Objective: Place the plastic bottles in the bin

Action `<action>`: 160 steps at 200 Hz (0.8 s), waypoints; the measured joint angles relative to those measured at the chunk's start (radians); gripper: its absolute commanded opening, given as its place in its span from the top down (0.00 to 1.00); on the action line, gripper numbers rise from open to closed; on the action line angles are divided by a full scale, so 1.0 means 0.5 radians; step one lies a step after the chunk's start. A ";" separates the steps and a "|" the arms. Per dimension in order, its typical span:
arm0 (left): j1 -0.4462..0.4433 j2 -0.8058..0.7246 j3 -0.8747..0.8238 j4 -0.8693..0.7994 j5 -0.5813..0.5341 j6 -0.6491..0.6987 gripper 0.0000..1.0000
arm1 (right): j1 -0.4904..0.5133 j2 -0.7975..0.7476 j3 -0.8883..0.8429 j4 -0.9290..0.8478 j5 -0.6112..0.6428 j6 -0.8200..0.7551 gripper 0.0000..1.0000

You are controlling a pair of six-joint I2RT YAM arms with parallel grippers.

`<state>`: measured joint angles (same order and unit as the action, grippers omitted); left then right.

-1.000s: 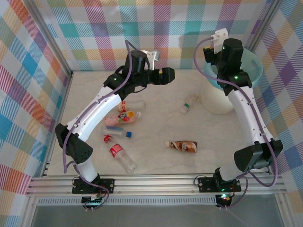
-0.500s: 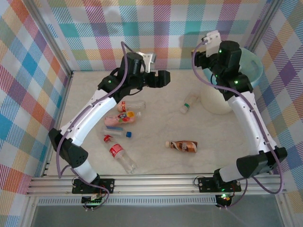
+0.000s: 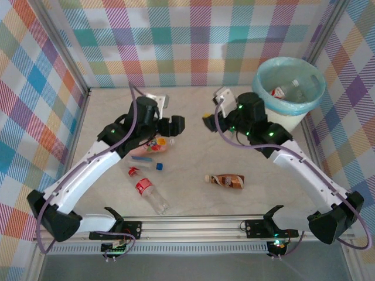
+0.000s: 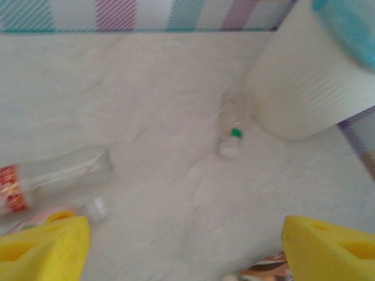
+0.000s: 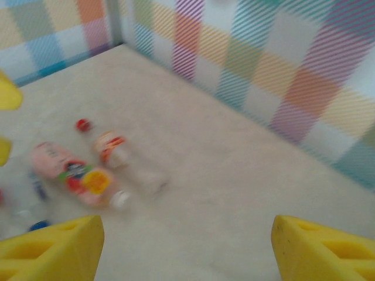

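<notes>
The bin (image 3: 266, 75), cream-white with a blue-green liner, stands at the back right with a clear plastic bottle (image 3: 286, 89) inside. More plastic bottles lie on the table: a pink one (image 3: 147, 147), a red-labelled clear one (image 3: 150, 194) and a brown-labelled one (image 3: 226, 181). My left gripper (image 3: 176, 124) hovers open and empty just right of the pink bottle. In its wrist view the gripper (image 4: 187, 252) faces a small green-banded bottle (image 4: 229, 138) beside the bin's wall (image 4: 304, 82). My right gripper (image 3: 209, 122) is open and empty left of the bin. Its wrist view has the gripper (image 5: 184, 249) above bare table, the pink bottle (image 5: 73, 172) to the left.
A blue cap (image 3: 158, 166) and a red cap (image 3: 132, 171) are on bottles in the left group. Checked walls close the table on three sides, and the metal rail (image 3: 193, 225) runs along the near edge. The two grippers face each other closely at mid-table.
Both arms came forward and down from the back. The right gripper left the bin's rim and swung left over the table. The left gripper dropped toward the bottle cluster.
</notes>
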<state>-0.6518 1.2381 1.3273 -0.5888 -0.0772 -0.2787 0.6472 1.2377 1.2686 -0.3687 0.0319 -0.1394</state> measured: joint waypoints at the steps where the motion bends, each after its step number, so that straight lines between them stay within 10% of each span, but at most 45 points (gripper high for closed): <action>1: 0.001 -0.014 -0.014 -0.003 -0.011 0.000 0.15 | 0.007 0.001 -0.005 0.000 -0.002 0.006 0.25; 76: 0.410 -0.855 -0.473 -0.346 -0.507 -0.040 0.12 | 0.600 0.407 -0.060 -0.021 -0.069 0.562 0.26; 160: 1.120 -0.938 -0.896 -0.380 0.130 -0.256 0.08 | 0.897 1.098 0.581 -0.425 -0.166 0.726 0.22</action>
<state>-0.0917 0.7692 0.8791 -0.7788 -0.0120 -0.4068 1.0958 1.7866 1.5589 -0.5812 -0.0513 0.2234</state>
